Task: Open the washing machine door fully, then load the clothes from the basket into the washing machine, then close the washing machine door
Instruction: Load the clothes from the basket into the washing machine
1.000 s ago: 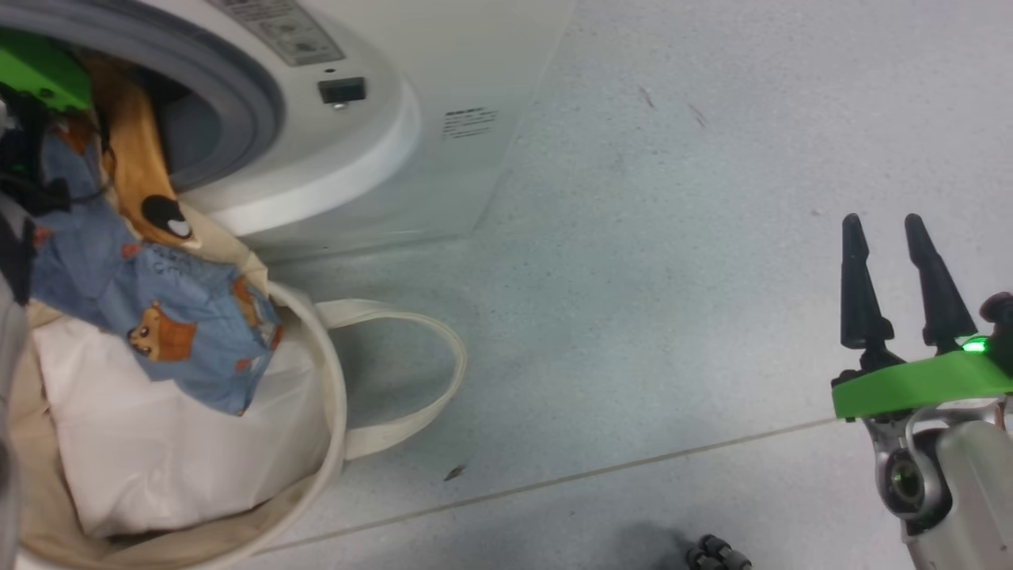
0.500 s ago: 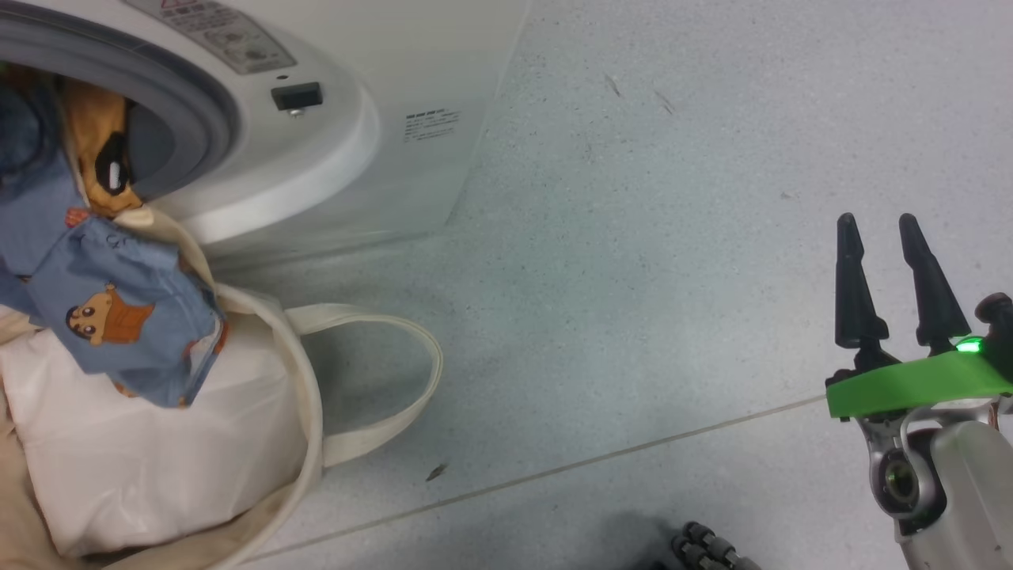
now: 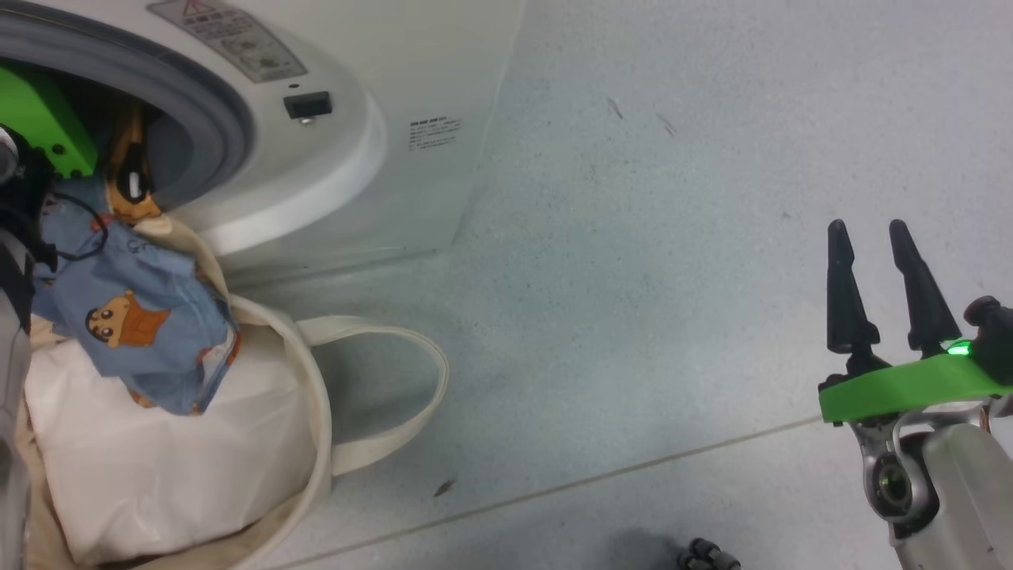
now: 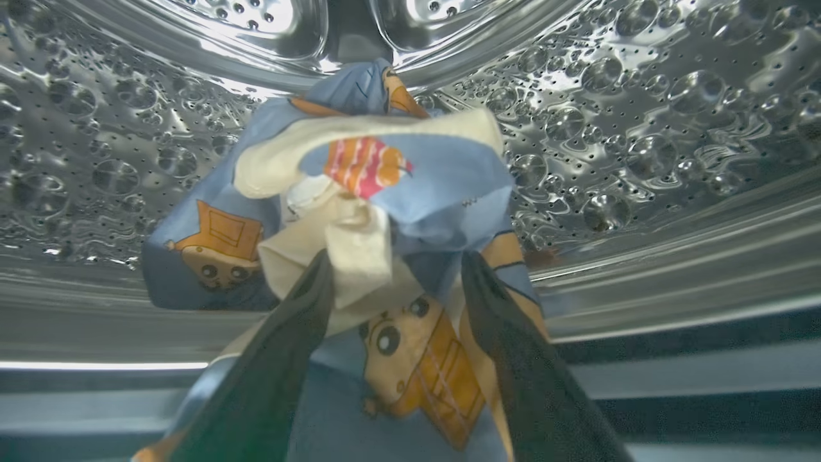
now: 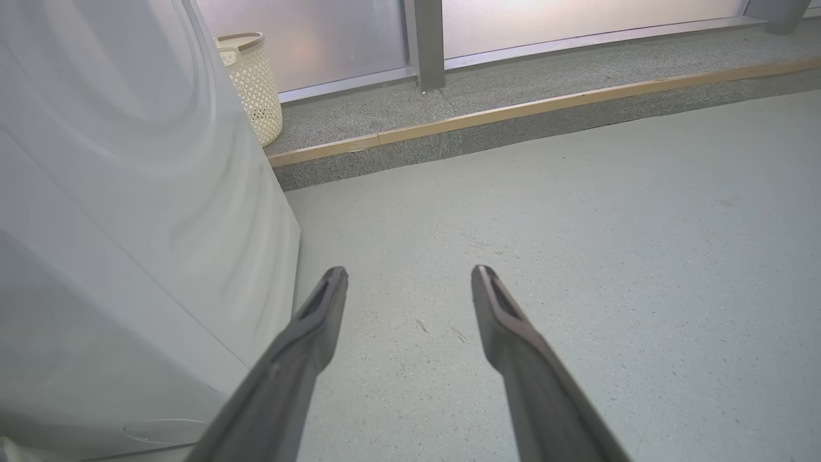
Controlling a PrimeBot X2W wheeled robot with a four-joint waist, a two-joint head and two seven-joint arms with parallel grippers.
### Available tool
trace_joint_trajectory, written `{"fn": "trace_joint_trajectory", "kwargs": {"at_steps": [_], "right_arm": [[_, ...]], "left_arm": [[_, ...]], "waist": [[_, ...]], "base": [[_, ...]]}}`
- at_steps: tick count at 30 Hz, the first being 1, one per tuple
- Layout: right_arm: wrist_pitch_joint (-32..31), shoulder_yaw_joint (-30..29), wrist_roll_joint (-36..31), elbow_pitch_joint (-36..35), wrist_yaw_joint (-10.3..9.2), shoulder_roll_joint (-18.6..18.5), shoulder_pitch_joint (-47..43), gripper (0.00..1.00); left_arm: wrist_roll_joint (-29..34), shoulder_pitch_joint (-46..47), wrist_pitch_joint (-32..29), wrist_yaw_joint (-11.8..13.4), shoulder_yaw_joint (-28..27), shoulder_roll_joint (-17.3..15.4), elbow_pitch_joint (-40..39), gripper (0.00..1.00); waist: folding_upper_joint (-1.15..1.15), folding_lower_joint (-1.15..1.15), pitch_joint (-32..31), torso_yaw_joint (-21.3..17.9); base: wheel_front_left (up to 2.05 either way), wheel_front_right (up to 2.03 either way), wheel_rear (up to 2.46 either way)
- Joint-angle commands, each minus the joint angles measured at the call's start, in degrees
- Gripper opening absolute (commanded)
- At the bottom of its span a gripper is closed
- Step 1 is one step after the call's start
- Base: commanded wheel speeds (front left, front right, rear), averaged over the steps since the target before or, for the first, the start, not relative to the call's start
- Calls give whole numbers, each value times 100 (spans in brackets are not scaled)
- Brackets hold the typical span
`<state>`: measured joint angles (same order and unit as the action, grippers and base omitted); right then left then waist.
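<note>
The washing machine (image 3: 356, 150) stands open at the upper left; its door is out of view. My left gripper (image 4: 394, 263) is inside the steel drum (image 4: 641, 128) and open. The bunched light blue clothes (image 4: 410, 179) lie loose between and over its fingers. A tail of the same clothes (image 3: 134, 317) hangs out of the opening over the basket (image 3: 316, 412). In the head view that arm's green wrist mount (image 3: 39, 119) sits at the grey ring. My right gripper (image 3: 870, 237) hovers open and empty over the floor at the right, its fingers (image 5: 321, 321) spread.
A plain white cloth (image 3: 158, 443) fills the basket, whose strap handle (image 3: 411, 372) loops out onto the floor. A cream woven hamper (image 5: 253, 83) stands behind the machine by a raised kerb (image 5: 513, 122). A small black part (image 3: 708, 554) shows at the bottom edge.
My left gripper has gone from shut to open on the clothes inside the drum. The head view has shifted a little. The right gripper has stayed put.
</note>
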<state>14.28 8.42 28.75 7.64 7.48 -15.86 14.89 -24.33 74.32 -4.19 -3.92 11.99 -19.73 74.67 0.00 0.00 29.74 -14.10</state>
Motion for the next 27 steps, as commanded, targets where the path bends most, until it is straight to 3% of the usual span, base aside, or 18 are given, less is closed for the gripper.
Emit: {"fn": "trace_joint_trajectory", "kwargs": {"at_steps": [1,6,11,15,27], "right_arm": [[67,104,8,-93,1,-105,-88,100],[69,230,87,35,1,-97,-3,100],[70,435,176,213,1,-88,140,100],[71,567,223,337,1,-110,219,100],[72,916,484,604,1,-93,210,100]], "left_arm": [[-8,3,20,55,-68,-229,-94,100],[-198,-223,966,67,-233,-50,-137,100],[-401,-599,1783,-91,-390,199,-182,100],[-314,-995,1908,-199,-303,336,-413,100],[24,-3111,1918,-300,-828,701,-2224,100]], "waist": [[0,0,-122,35],[0,0,-420,168],[0,0,-768,372],[0,0,-1065,572],[0,0,-1980,1096]], "base": [[0,0,0],[0,0,0],[0,0,0],[0,0,0],[0,0,0]]}}
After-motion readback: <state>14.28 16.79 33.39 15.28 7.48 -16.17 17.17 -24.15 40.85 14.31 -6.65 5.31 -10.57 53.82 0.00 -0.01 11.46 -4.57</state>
